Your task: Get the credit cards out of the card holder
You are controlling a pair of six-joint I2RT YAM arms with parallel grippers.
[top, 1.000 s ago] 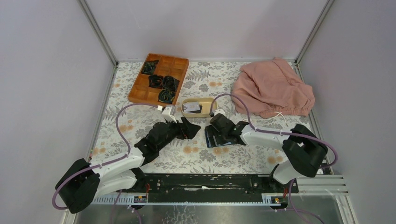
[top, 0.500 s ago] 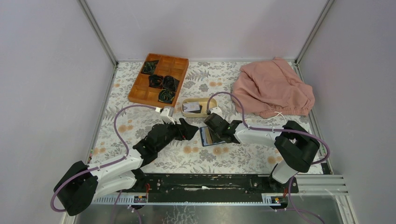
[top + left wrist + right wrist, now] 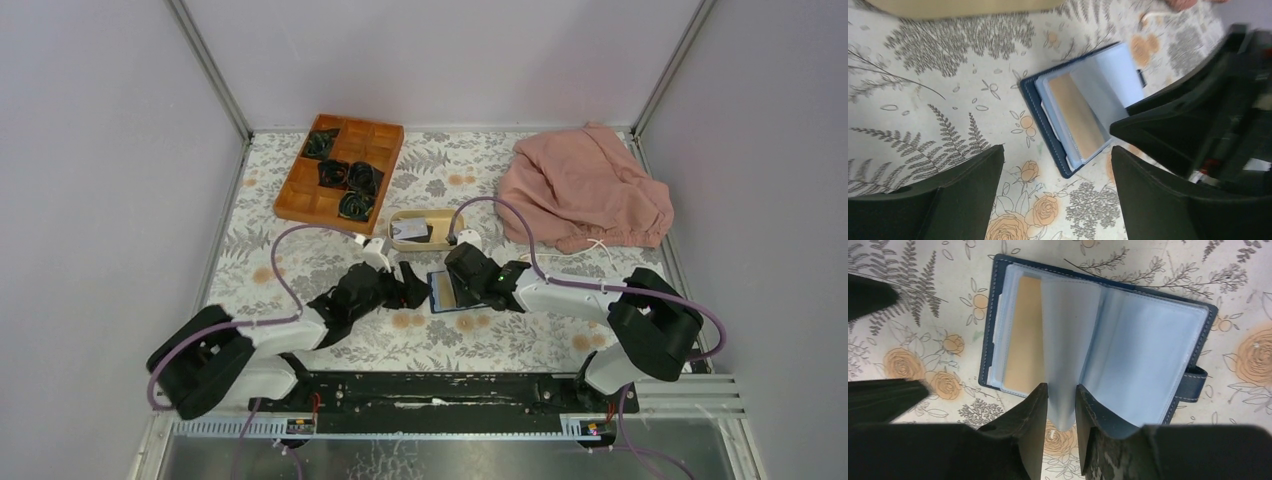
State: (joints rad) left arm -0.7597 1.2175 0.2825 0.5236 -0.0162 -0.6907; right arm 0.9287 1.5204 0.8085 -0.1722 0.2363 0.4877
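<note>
The navy card holder [image 3: 446,293] lies open on the flowered table, its pale blue pockets facing up. A tan card [image 3: 1023,335] sits in its left pocket [image 3: 1078,115]. My right gripper [image 3: 1061,388] is part open around a clear pocket leaf [image 3: 1068,330], which stands up from the middle of the card holder [image 3: 1143,340]. In the top view the right gripper [image 3: 464,284] covers the holder's right half. My left gripper [image 3: 1057,152] hangs open just left of the holder, nothing between its fingers [image 3: 408,290]. A pale card and a black card [image 3: 411,231] lie in the beige dish.
The beige oval dish [image 3: 428,215] stands just behind the holder. A wooden compartment tray [image 3: 290,195] with dark coiled items is at the back left. A pink cloth [image 3: 585,190] is heaped at the back right. Grey walls close in three sides.
My right gripper has partly closed around the pocket leaf. My left arm has come down beside the holder's left edge.
</note>
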